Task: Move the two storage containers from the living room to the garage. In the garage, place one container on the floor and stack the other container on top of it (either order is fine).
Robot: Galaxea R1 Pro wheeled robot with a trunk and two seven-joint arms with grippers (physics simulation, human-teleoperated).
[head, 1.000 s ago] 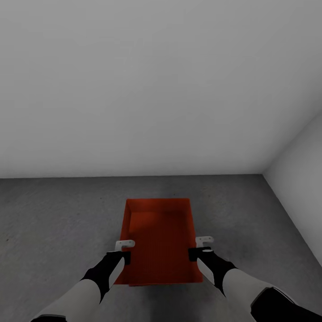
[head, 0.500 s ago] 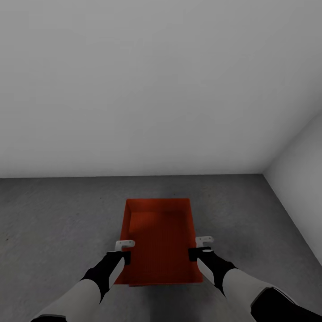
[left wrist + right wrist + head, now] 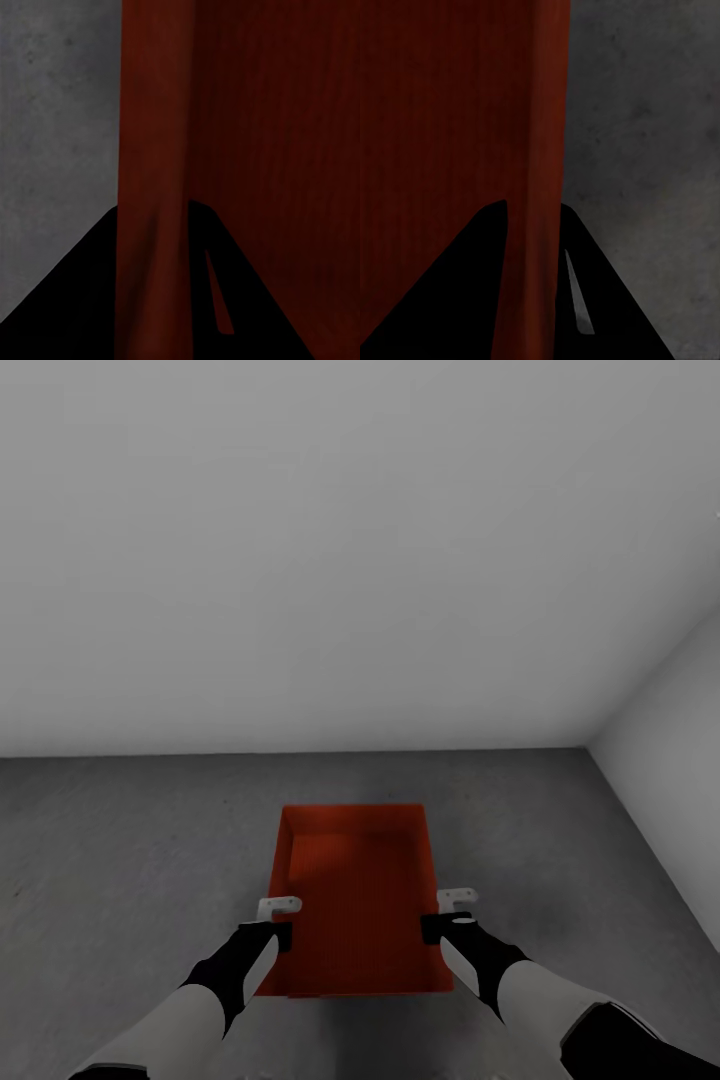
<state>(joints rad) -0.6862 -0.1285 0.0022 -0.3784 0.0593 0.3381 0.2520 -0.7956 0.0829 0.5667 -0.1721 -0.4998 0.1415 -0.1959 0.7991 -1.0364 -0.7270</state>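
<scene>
- Your storage container sat over the garage floor, long axis running 12 to 6 o'clock.
- Your left pincer clamped its 9 o'clock wall; your right pincer clamped the 3 o'clock wall.

Plain white-grey back wall meets a side wall at a corner; mottled dark grey concrete floor below.

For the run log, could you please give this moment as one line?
place: garage floor | left gripper: shut on container | right gripper: shut on container
</scene>
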